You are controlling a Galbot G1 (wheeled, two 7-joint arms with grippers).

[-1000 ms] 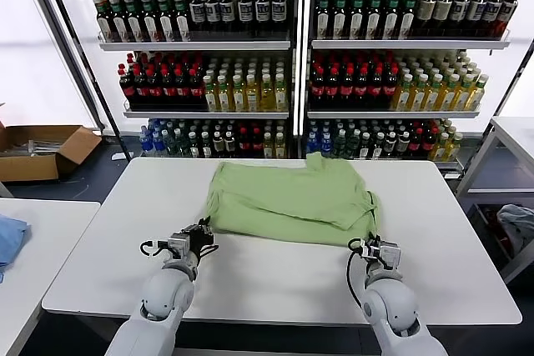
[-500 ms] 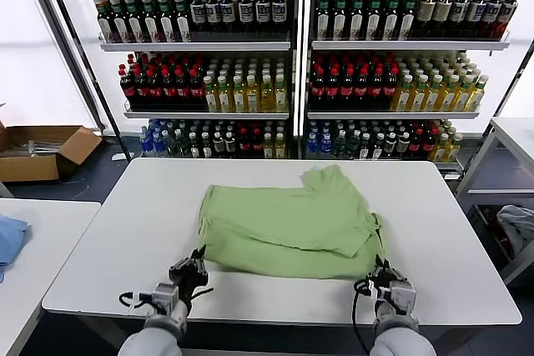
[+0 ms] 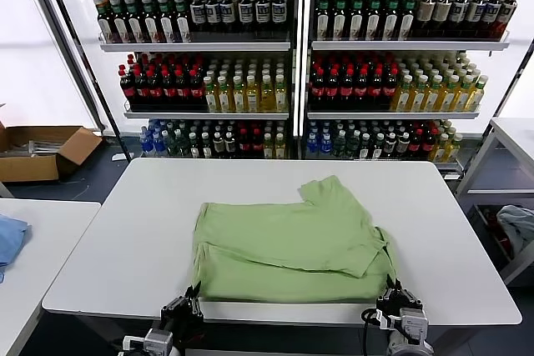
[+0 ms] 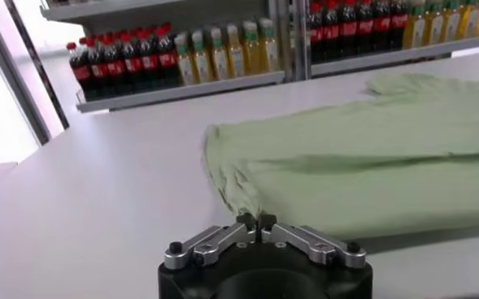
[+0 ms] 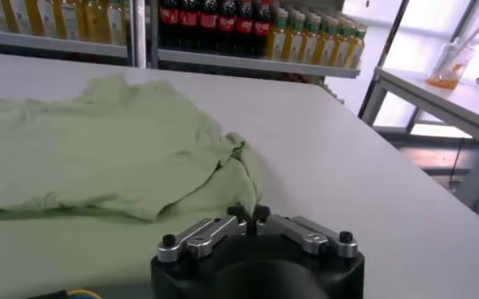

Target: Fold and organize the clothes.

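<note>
My left gripper [image 3: 193, 297]: I am pinching the near left corner of the polo shirt [image 3: 288, 239], fingertips closed on the fabric, at the lower left of the head view right at the table's near edge
My right gripper [image 3: 398, 297]: I am clamping the near right corner of the same shirt, fingers closed on cloth, at the lower right of the head view

Shirt: it is lying in the lower middle of the head view, partly folded; one flap is lapping over the body at lower right, and its near hem is sitting along the table edge between my two grippers

Progress, as I judge it: an early fold is looking done, yet the shirt is lying wide and loose, so more folds and the tidy placing are remaining

Surface: the white table [image 3: 125, 231] is carrying only this shirt

Room: shelves of bottles [image 3: 275, 64] are filling the upper frame; a cardboard box [image 3: 42, 152] is sitting on the floor at left; a blue cloth [image 3: 8, 239] is lying on a side table at far left
</note>
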